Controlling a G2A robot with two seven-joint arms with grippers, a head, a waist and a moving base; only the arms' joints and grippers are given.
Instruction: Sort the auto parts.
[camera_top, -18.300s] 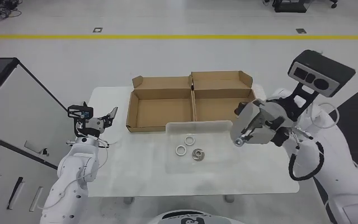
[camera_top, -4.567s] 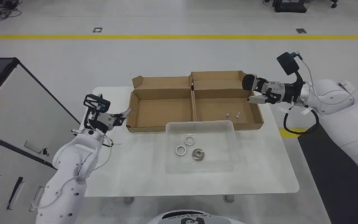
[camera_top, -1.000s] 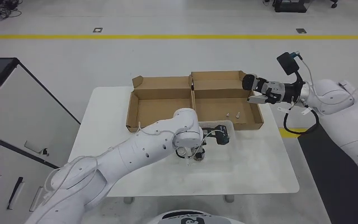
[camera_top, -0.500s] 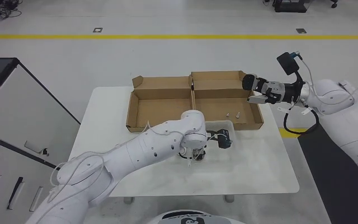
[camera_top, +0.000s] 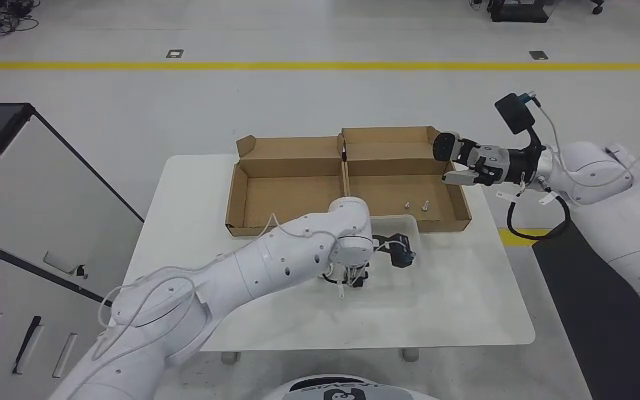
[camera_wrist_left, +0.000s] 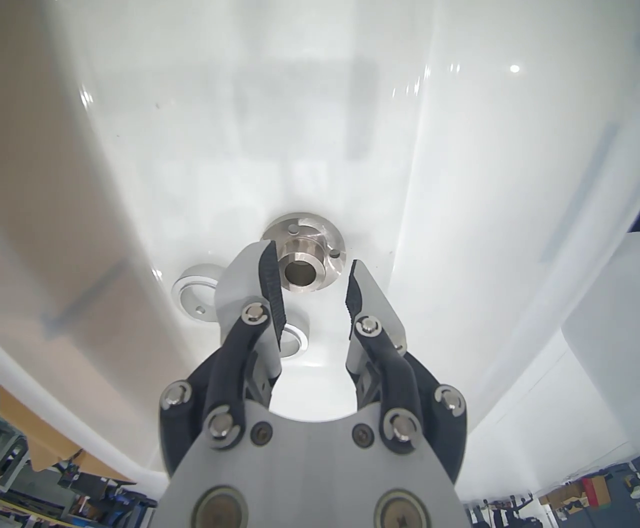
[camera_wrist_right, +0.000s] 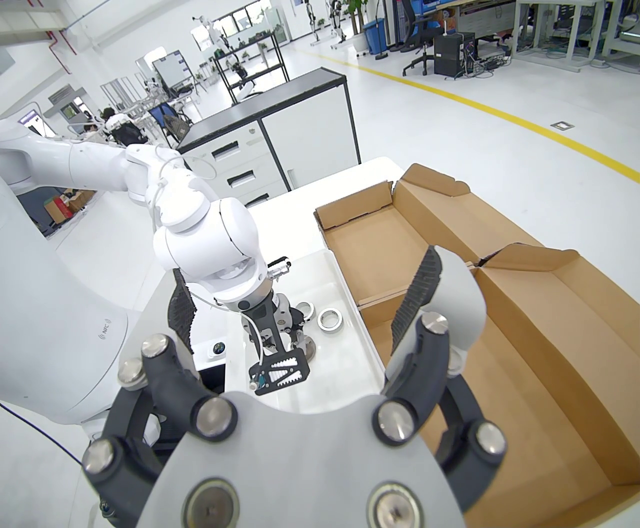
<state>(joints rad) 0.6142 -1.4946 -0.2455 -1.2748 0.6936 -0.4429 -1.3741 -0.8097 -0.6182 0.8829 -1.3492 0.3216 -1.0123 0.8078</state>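
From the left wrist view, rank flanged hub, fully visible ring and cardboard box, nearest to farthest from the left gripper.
1. Flanged hub, between the left gripper's open fingers.
2. Ring, beside it in the tray.
3. Cardboard box, beyond the tray wall.

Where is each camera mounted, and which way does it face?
Top view: above the arms, looking down at the white table; left arm over the clear plastic tray, right arm by two brown cardboard boxes.
Left wrist view: on the left wrist, looking down into the tray; left gripper, fingers open either side of a flanged metal bushing.
Right wrist view: on the right wrist beside the boxes, facing across them to the tray; right gripper, open, and the left arm.
Both wrist views share the tray's two silver metal rings.
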